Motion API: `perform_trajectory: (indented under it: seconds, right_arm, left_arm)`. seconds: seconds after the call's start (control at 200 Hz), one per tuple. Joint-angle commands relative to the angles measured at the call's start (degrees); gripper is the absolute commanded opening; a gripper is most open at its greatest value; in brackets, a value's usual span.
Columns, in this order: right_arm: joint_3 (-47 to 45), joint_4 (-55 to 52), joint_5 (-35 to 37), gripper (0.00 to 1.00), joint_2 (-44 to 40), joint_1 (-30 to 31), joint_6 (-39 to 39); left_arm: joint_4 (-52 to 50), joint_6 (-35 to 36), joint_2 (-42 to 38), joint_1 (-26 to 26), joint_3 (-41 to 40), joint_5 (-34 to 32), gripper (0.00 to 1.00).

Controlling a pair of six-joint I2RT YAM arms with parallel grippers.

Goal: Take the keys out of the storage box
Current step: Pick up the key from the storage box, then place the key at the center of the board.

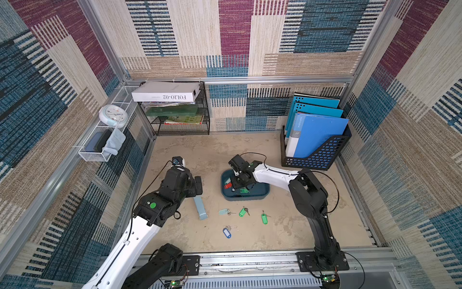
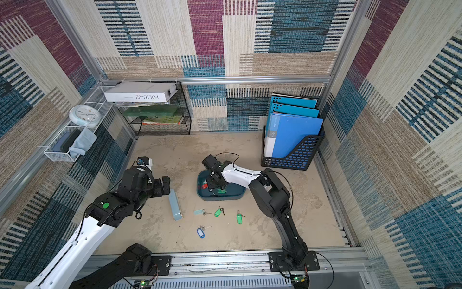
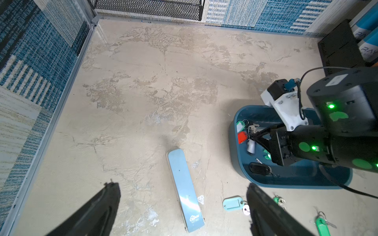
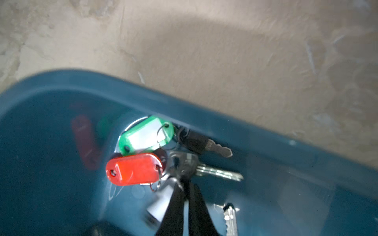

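Note:
The storage box (image 1: 260, 194) (image 2: 235, 194) is a dark teal tray in mid-table. Inside lie keys with a red tag (image 4: 134, 169), a green tag (image 4: 146, 134) and a black tag (image 3: 259, 168). My right gripper (image 4: 185, 182) reaches down into the box, its fingers pinched shut on the head and ring of a key beside the red tag; a pale tag dangles blurred next to them. Outside, in front of the box, keys lie with pale teal (image 1: 223, 212), green (image 1: 242, 212) (image 1: 264, 218) and blue (image 1: 227, 233) tags. My left gripper (image 3: 181, 185) hovers open to the box's left.
A long pale blue case (image 1: 200, 207) lies under my left gripper. A black file holder with blue folders (image 1: 315, 155) stands back right, a black mesh shelf (image 1: 180, 117) back left. A white wire basket (image 1: 100, 147) and a clock (image 1: 113, 115) hang on the left wall.

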Motion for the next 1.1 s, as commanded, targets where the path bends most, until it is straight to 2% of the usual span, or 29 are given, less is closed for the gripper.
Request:
perform_trajectory:
  seconds: [0.0, 0.06, 0.456, 0.581, 0.681, 0.806, 0.912, 0.992, 1.097]
  right_arm:
    - [0.98, -0.68, -0.08, 0.04, -0.42, -0.01, -0.97]
    - [1.17, -0.99, -0.10, 0.00, -1.32, -0.01, -1.14]
    - [-2.23, -3.14, 0.15, 0.00, -12.47, 0.08, -2.39]
    - [-5.19, -3.46, -2.41, 0.00, -18.14, 0.70, -5.12]
    - [-10.76, -1.30, -8.29, 0.00, -26.10, 2.81, -10.57]
    - [-19.89, 2.11, -14.14, 0.00, -36.24, 4.86, -10.16]
    - [-27.62, 6.94, -20.90, 0.00, -43.74, 9.25, -10.92]
    - [-33.43, 11.14, -25.54, 0.00, -46.78, 12.47, -9.85]
    - [-37.79, 14.37, -30.64, 0.00, -46.35, 15.31, -8.08]
  left_arm:
    - [0.53, 0.44, -0.25, 0.11, 0.06, -1.01, 0.99]
    - [0.50, 0.48, -0.29, 0.15, 0.06, -1.01, 0.99]
    - [0.67, 0.47, -0.69, 0.40, -0.03, -0.75, 0.99]
    - [0.64, 0.46, -0.73, 0.36, 0.06, -0.75, 0.99]
    - [0.58, 0.25, -0.89, 0.37, 0.06, -0.75, 0.99]
    - [0.91, 0.16, -0.75, 0.42, -0.10, -0.33, 0.99]
    - [0.82, -0.04, -0.71, 0.46, -0.04, -0.23, 0.99]
    - [0.82, -0.04, -0.76, 0.44, -0.11, 0.04, 0.99]
    - [1.23, -0.15, -0.56, 0.44, -0.29, 0.73, 0.99]
